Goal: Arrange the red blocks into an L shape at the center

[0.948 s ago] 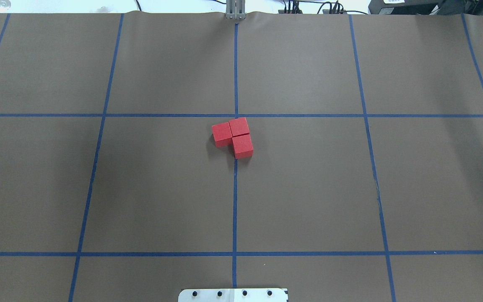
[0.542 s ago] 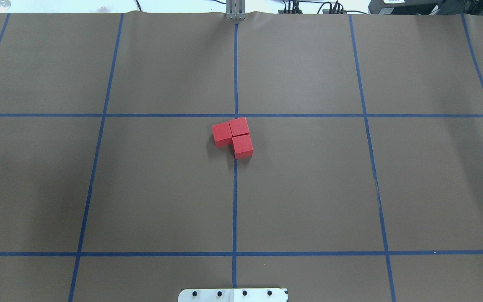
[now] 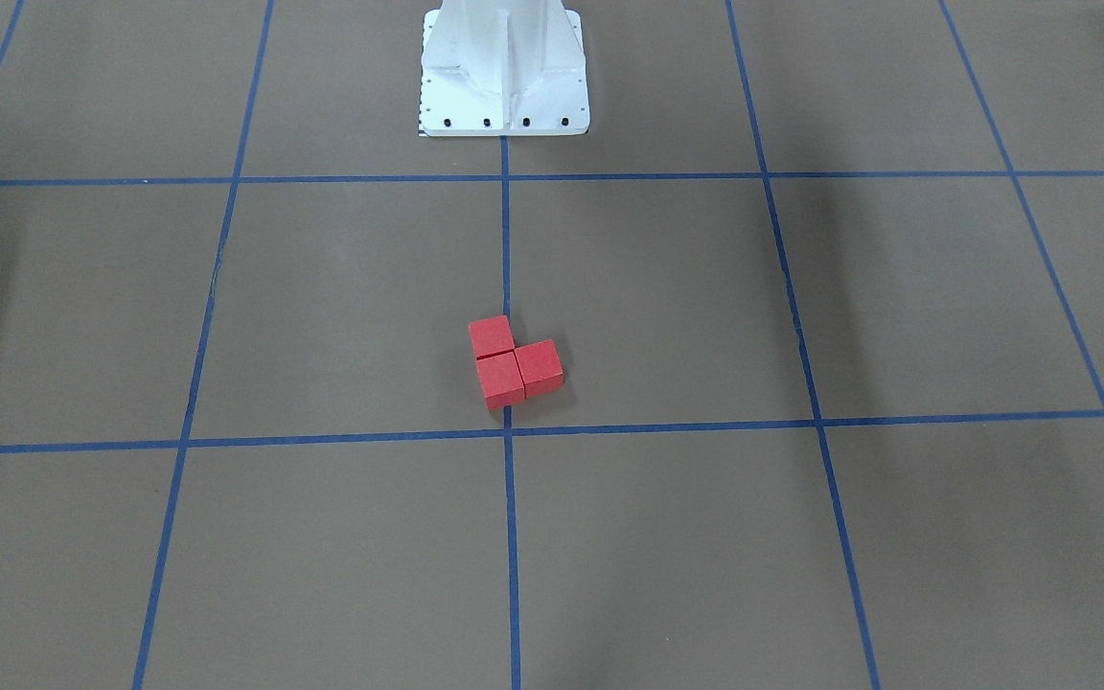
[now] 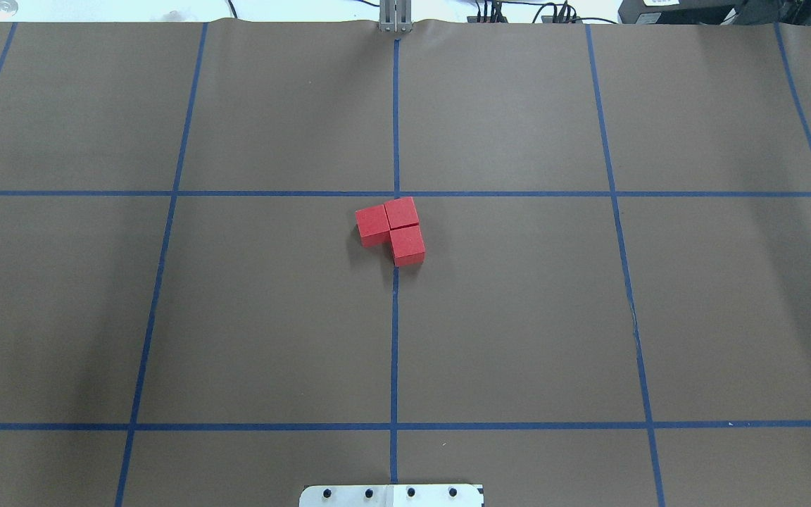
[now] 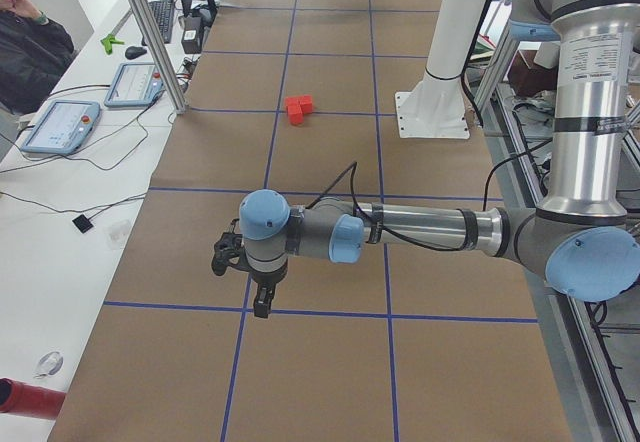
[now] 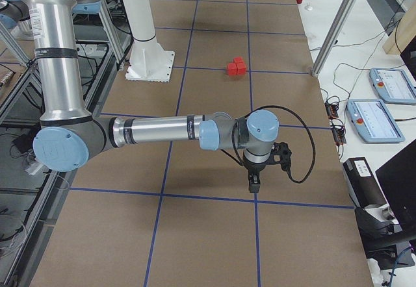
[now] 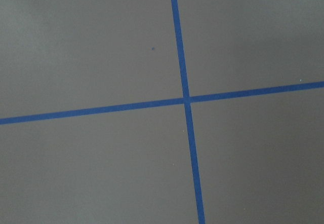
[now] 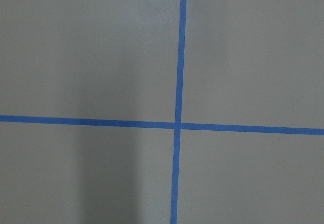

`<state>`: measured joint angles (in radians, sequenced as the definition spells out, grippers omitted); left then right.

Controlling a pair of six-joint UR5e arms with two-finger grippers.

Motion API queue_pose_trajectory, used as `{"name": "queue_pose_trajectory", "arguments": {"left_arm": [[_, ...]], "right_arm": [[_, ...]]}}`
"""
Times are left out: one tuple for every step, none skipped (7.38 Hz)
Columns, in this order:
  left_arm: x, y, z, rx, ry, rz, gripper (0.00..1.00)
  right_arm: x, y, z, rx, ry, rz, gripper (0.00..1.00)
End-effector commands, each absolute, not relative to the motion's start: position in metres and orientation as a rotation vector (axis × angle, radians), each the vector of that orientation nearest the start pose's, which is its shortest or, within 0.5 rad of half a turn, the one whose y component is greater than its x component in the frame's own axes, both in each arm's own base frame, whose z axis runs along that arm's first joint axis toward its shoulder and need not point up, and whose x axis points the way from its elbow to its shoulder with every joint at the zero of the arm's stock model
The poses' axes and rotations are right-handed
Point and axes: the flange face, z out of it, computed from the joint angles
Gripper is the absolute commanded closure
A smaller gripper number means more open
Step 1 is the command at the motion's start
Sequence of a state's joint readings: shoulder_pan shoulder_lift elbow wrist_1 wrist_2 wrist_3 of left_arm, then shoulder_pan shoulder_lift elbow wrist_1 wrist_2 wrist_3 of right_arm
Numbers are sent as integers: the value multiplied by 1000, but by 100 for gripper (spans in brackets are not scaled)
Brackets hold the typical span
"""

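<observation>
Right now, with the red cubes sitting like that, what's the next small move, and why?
Probably none on the cubes; I'd keep both arms clear. The three small matte red cubes touch in an L just on the robot's side of the central blue tape crossing, and the left hand and right hand hang far from them.

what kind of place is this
Most likely a robotics lab: a table gridded in blue tape, the robot's left arm reaching over it, control pendants on a side bench, and a seated operator.
</observation>
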<state>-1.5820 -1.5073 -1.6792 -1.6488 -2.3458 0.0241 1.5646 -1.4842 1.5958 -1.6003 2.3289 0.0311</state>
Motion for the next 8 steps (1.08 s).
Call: {"name": "queue_pose_trajectory", "arguments": {"left_arm": [[-67,-465,618,122,778,18,0],[-67,-466,619,118,772,10,0],[-67,-467,616,124,772,12,0],[-67,-467,613,130,772,14,0],[-67,-467,613,130,772,14,0],[-67,-465,615,127,771,13,0],[-67,-465,615,125,771,12,0],[-67,-465,615,125,771,12,0]], "right_arm": [[61,-529,609,58,-762,-5,1],[61,-525,608,60,-765,-7,1],[60,-527,595,83,-765,-14,1],[44,-529,571,91,-768,3,1],[27,-525,549,78,-777,59,1],[27,-512,555,78,-779,59,1],[20,-505,562,88,-783,47,1],[17,-496,573,82,-782,37,1]]}}
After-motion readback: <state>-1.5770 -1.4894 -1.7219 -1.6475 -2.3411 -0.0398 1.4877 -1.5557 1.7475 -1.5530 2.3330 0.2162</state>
